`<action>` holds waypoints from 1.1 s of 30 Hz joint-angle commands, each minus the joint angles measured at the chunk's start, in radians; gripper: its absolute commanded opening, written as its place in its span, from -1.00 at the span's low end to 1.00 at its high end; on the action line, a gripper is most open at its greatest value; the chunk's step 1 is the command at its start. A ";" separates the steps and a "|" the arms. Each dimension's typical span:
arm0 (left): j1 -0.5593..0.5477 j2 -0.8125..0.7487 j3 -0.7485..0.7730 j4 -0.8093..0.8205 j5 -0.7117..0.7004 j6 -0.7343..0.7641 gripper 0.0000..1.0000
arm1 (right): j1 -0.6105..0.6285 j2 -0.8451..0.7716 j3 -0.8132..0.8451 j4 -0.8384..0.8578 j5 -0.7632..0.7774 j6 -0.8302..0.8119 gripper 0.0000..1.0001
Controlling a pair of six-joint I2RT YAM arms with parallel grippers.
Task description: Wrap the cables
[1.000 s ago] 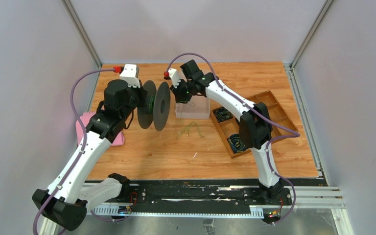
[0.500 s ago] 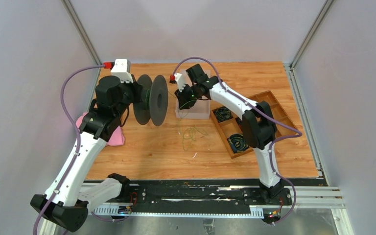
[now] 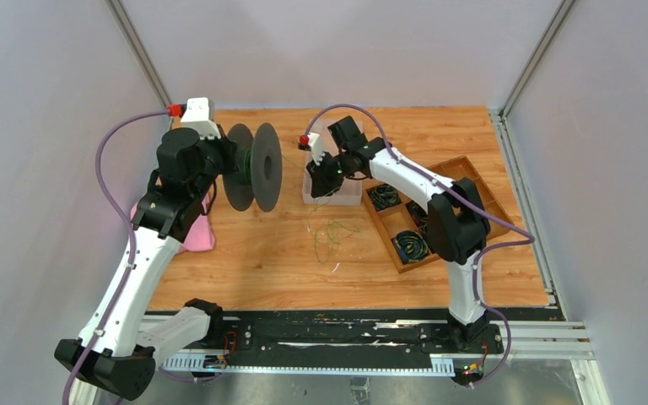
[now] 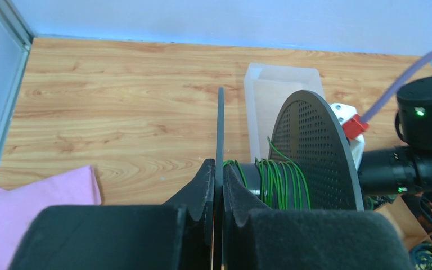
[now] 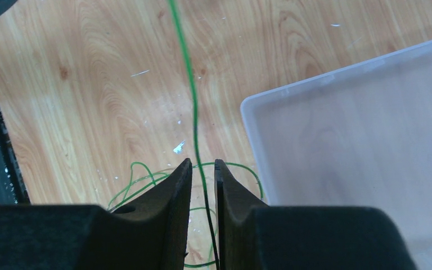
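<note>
Pulling green wire [image 3: 331, 226] off the spool [image 3: 253, 173] looks the step in hand: from above, loose loops lie on the tabletop [image 3: 245, 253] beneath the right gripper [image 3: 324, 180]. Left wrist: left gripper [image 4: 218, 185] fingers clench the spool's flange, wire round its hub. Right wrist: fingers slightly apart, the strand passing loosely between. Next: draw more wire off the held spool.

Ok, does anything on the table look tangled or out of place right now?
Yes: part of the cables lies in a loose tangle on the table by the clear box, not wound on the spool. One strand runs up through the right gripper, its jaws slightly parted. Nothing else stands out.
</note>
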State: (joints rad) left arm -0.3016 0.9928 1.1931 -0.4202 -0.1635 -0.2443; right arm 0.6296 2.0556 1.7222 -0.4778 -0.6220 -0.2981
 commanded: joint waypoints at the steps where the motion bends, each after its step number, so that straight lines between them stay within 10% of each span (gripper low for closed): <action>1: 0.023 -0.011 0.019 0.094 -0.017 -0.019 -0.99 | -0.019 -0.097 -0.065 0.039 -0.055 0.013 -0.58; 33: 0.067 0.075 0.040 0.158 -0.130 -0.070 -0.99 | 0.171 -0.244 -0.459 0.450 -0.095 0.278 -0.94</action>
State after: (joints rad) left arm -0.2424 1.0618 1.1931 -0.3676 -0.2493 -0.3027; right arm 0.7532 1.8374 1.2896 -0.0566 -0.7174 -0.0425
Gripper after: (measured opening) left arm 0.073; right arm 0.037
